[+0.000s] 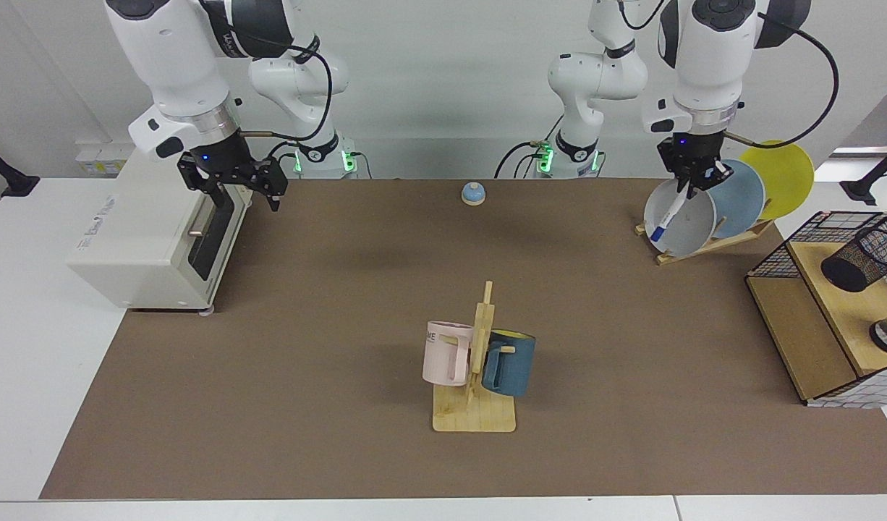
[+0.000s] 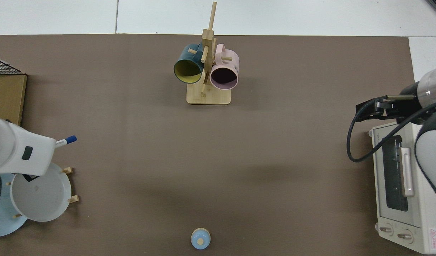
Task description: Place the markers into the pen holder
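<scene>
A slim white marker (image 1: 671,213) with a blue cap hangs slanted, cap end down, in front of the grey plate. My left gripper (image 1: 692,182) is shut on its upper end, high above the mat. In the top view only the marker's blue-capped end (image 2: 66,140) sticks out from under the left arm (image 2: 19,153). The pen holder (image 1: 862,253), a black mesh cup, stands upright inside the wire basket, well off to the side of the marker. My right gripper (image 1: 246,189) hangs open with nothing in it beside the toaster oven, and that arm waits.
A white toaster oven (image 1: 147,231) stands at one end. A wooden mug rack (image 1: 476,405) with a pink and a blue mug is mid-mat. A rack holds grey (image 1: 697,224), blue and yellow plates. The wire basket (image 1: 776,262) has wooden shelves. A small blue bell (image 1: 473,193) sits at the back.
</scene>
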`<control>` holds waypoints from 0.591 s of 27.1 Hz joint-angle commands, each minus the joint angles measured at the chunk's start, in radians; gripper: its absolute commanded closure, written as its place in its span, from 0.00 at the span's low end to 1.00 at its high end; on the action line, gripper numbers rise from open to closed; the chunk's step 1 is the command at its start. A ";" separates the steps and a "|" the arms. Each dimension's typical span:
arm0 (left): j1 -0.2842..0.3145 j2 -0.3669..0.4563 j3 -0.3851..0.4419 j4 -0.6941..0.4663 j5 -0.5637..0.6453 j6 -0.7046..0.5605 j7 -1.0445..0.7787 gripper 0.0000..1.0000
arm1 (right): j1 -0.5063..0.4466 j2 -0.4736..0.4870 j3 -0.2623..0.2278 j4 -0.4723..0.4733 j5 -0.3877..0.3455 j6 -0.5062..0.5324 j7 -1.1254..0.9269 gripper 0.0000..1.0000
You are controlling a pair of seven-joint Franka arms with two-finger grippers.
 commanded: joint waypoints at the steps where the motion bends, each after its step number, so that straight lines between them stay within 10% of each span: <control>1: 0.032 0.013 0.005 0.026 0.110 -0.020 0.105 1.00 | -0.018 -0.024 0.007 -0.035 0.024 0.030 0.013 0.00; 16: 0.245 0.150 0.005 0.204 0.247 0.170 0.558 1.00 | -0.020 -0.024 0.007 -0.035 0.024 0.030 0.013 0.00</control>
